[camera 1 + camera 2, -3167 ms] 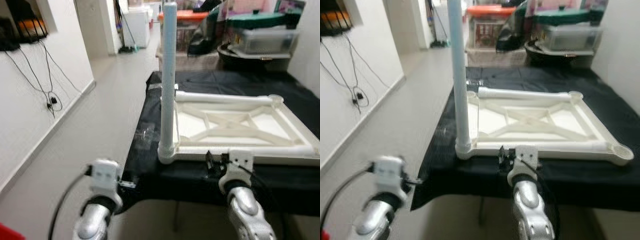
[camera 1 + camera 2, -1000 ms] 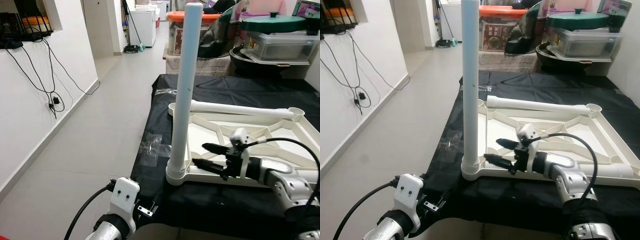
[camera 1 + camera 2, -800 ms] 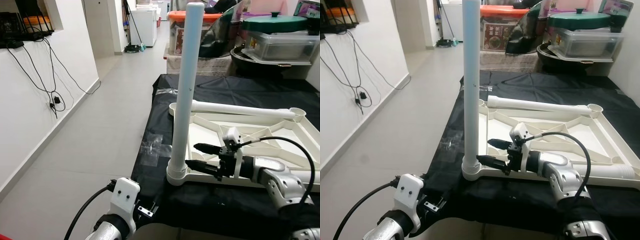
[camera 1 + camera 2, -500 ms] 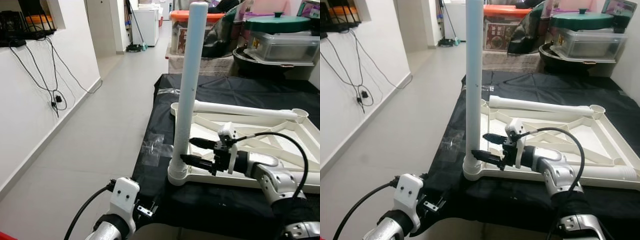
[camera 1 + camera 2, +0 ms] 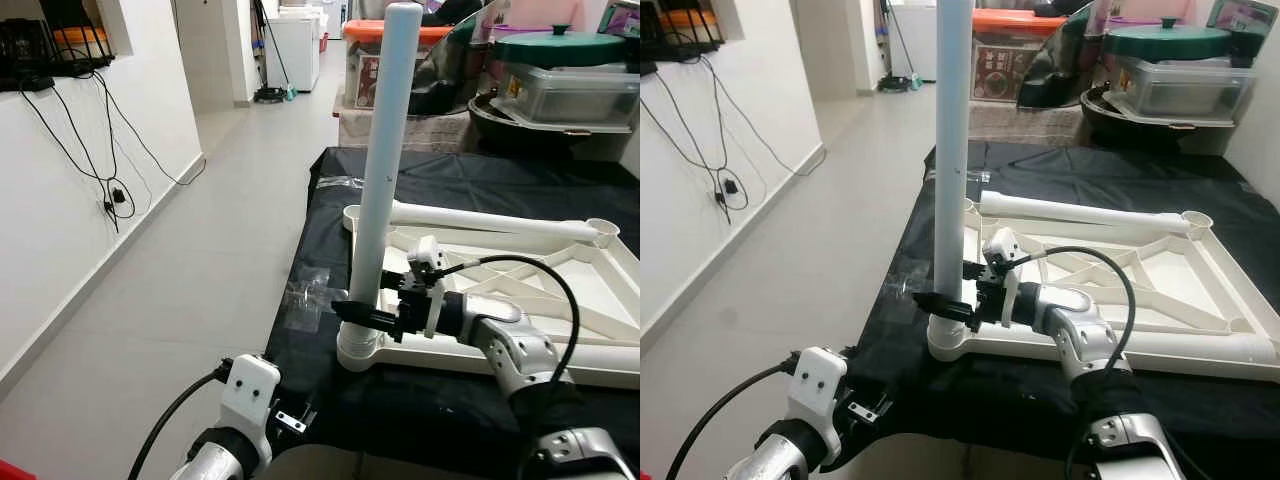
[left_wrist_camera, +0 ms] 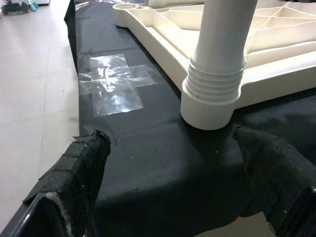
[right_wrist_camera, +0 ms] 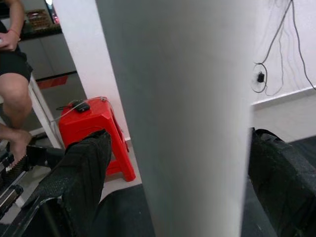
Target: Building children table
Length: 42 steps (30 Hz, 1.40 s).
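Observation:
A white children's table top (image 5: 560,300) lies upside down on a black-covered surface. One white leg (image 5: 385,150) stands upright in its near left corner socket (image 6: 210,94). A second leg (image 5: 490,218) lies along the far edge. My right gripper (image 5: 948,288) is open low on the upright leg, a finger on either side. In the right wrist view the leg (image 7: 187,113) stands between the fingers (image 7: 81,168). My left gripper (image 6: 173,197) is open above the surface's front edge, facing the socket with nothing between its fingers.
A patch of clear tape (image 6: 116,81) is stuck on the black cloth beside the frame. Storage boxes and bins (image 5: 560,80) crowd the far end. A wall with hanging cables (image 5: 90,150) borders the floor on the left. The right wrist view catches a red stool (image 7: 96,133) and a seated person (image 7: 15,89).
My right gripper has moved left across the table frame and now straddles the upright leg. The left arm has stayed low at the front edge.

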Available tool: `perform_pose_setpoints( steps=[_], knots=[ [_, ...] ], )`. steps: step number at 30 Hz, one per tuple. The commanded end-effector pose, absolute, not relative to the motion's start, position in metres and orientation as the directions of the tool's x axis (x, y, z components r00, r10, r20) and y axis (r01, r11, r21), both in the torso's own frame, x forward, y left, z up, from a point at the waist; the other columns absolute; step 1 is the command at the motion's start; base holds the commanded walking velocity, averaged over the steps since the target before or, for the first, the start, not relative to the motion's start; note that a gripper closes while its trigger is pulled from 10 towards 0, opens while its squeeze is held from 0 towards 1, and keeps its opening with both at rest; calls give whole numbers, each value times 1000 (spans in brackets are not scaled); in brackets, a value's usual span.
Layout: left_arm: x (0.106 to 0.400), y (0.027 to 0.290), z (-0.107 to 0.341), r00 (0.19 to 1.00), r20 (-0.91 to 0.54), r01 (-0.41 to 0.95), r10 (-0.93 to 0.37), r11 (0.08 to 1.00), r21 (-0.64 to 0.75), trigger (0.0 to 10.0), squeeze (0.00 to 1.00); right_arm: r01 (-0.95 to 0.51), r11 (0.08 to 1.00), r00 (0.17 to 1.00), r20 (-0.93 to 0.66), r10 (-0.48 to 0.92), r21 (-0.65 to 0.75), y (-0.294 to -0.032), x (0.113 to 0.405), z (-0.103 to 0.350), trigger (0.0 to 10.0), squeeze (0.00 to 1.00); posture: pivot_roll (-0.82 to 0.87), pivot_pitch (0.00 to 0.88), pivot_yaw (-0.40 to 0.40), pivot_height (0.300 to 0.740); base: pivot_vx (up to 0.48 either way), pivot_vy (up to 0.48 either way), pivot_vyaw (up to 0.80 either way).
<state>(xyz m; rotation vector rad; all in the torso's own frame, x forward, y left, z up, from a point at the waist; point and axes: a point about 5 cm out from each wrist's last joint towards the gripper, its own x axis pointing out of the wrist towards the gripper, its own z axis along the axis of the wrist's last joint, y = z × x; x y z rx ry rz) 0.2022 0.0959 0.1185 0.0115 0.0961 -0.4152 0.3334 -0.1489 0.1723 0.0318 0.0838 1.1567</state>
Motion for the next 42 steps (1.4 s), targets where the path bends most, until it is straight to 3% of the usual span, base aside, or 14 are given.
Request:
perform_pose_setpoints(
  steps=[1,20,21,22,23,36,41,42],
  knots=[
    [202,96,117,911,-102,402,-400,916,-7,10000,0,-916,398,396,-49,917,41,-143,337,176,10000,0,162,0,-34,740,0,0,0],
    [201,97,116,913,-108,396,-394,918,-2,10000,0,-908,420,420,5,908,12,-135,347,185,10000,0,164,0,-33,740,0,0,0],
    [202,97,116,913,-108,396,-393,918,-2,10000,0,-908,419,419,6,908,11,-135,347,184,4078,0,163,0,-34,740,0,0,0],
    [202,97,116,913,-109,395,-393,919,-2,10000,0,-908,418,418,6,908,10,-135,347,184,4078,0,163,0,-34,740,0,0,0],
    [202,97,116,913,-109,395,-392,919,-2,10000,0,-907,421,421,9,907,6,-135,347,184,0,0,164,0,-34,740,0,0,0],
    [202,99,116,914,-114,392,-389,920,3,10000,0,-903,429,428,26,903,-31,-133,344,179,0,0,164,0,-29,740,0,0,0],
    [202,99,115,915,-115,389,-386,921,5,10000,0,-880,474,473,30,880,-30,-135,339,171,0,0,166,0,-31,740,0,0,0],
    [202,99,115,915,-116,389,-386,921,5,10000,0,-853,520,519,30,854,-41,-138,338,168,0,0,165,0,-31,740,0,0,0]
  ],
)
